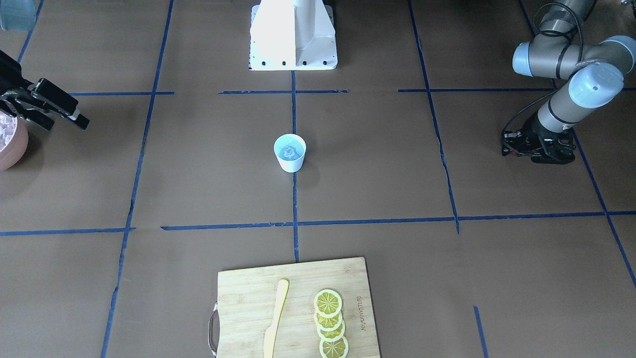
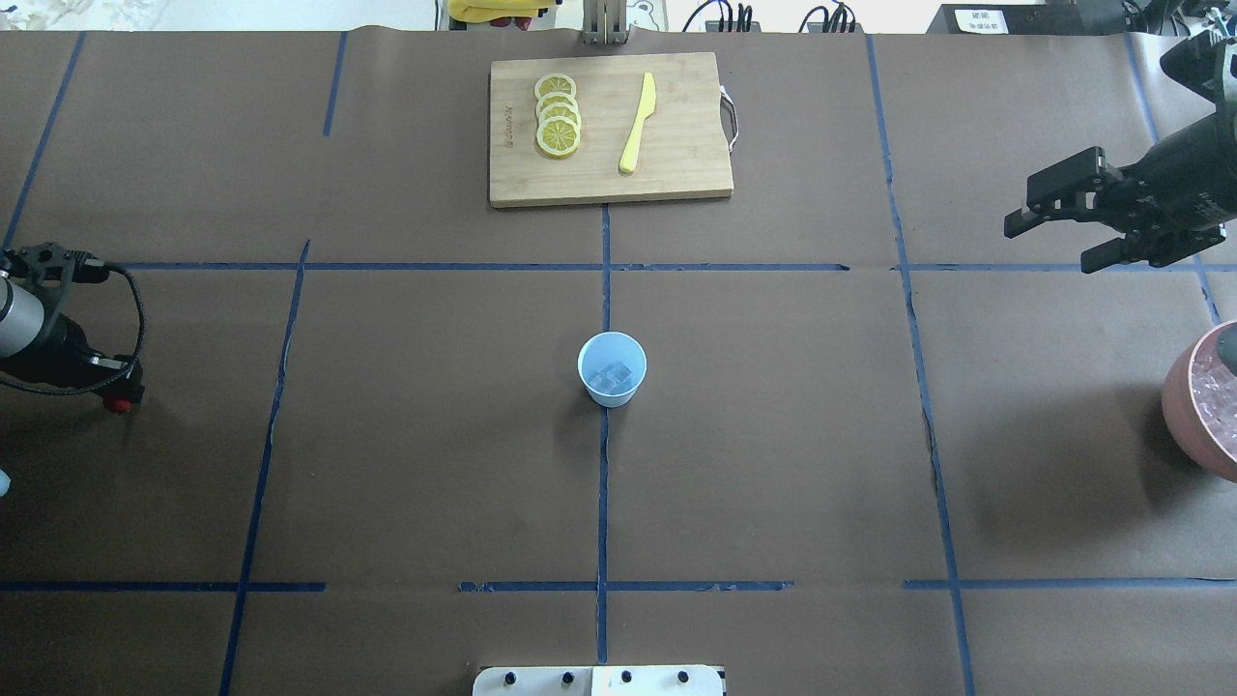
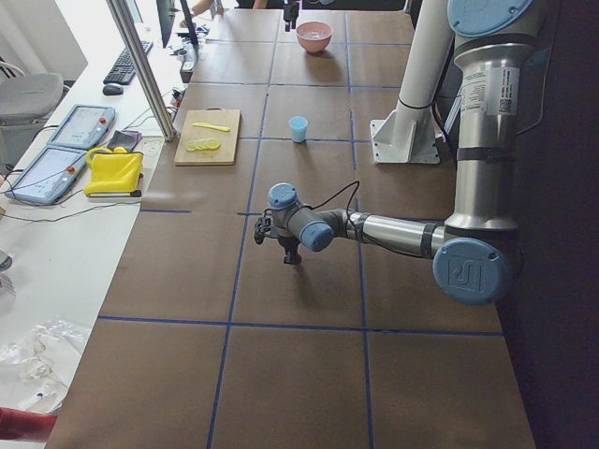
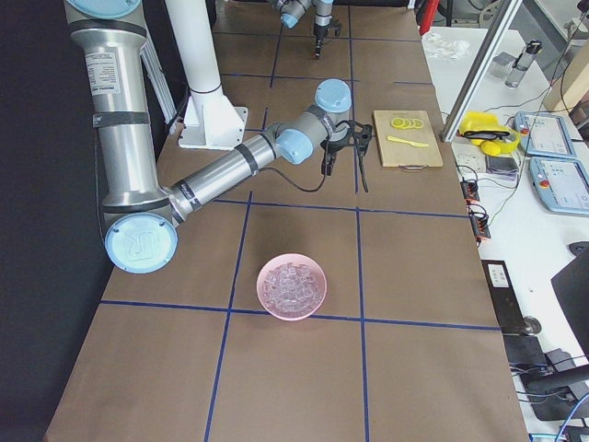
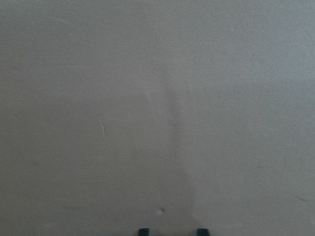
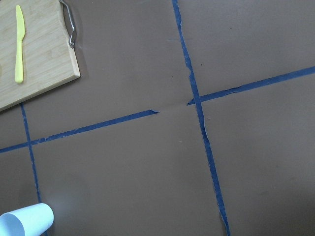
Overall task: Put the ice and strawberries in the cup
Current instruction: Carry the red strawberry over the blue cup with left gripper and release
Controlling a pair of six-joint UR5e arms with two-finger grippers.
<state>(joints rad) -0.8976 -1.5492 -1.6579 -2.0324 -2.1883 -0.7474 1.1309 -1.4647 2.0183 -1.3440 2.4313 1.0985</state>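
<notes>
Small white tapered cup (image 2: 612,397), pale blue inside: upright at mid-table on a blue tape line (image 2: 603,483), holding a few clear ice cubes (image 2: 615,376). More whitish cubes heaped in pink bowl (image 2: 1177,401), well apart.

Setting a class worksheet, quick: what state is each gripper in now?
Left gripper: partly open, empty.
Right gripper: open, empty.

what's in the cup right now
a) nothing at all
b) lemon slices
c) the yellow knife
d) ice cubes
D: the overhead view shows clear ice cubes lying inside the cup, while the lemon slices and the knife lie on the cutting board.
</notes>
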